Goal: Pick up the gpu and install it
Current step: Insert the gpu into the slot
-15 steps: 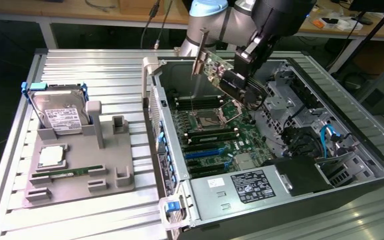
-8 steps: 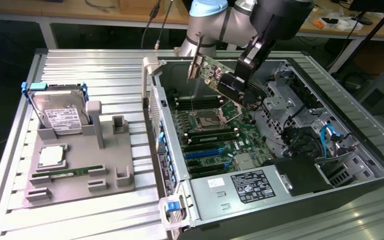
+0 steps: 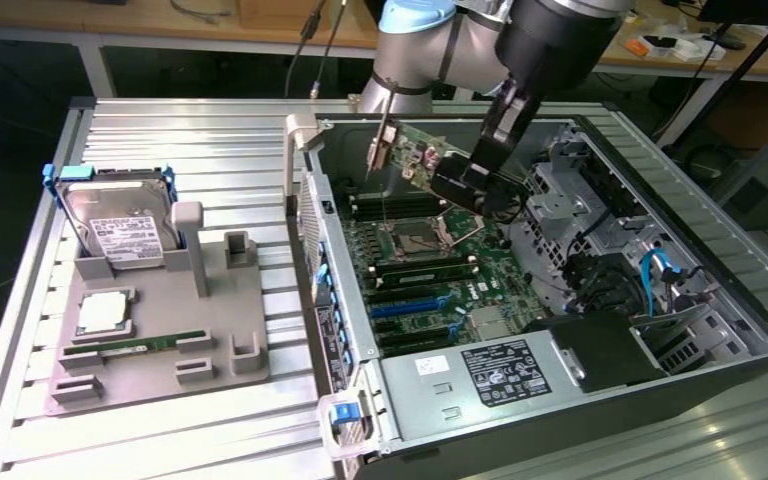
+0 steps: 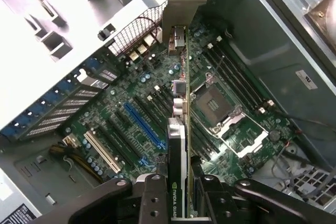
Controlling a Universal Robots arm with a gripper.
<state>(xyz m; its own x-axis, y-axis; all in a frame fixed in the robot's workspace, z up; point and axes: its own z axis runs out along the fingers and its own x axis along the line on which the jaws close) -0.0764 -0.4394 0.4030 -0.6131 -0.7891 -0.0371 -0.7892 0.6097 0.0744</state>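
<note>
One step in hand: we hold the gpu [image 3: 418, 148] pinched in the gripper [image 3: 470, 184] above the motherboard [image 3: 454, 272]; seating, we judge, requires aligning it over the blue slot [image 4: 144, 124].

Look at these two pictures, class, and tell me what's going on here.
A robot arm's gripper is clamped on the gpu, holding it in the air over the motherboard of the open computer case. The card is not seated in any slot yet. On the grey tray at the exterior view's left lie a hard drive, a processor and a RAM stick.
</note>
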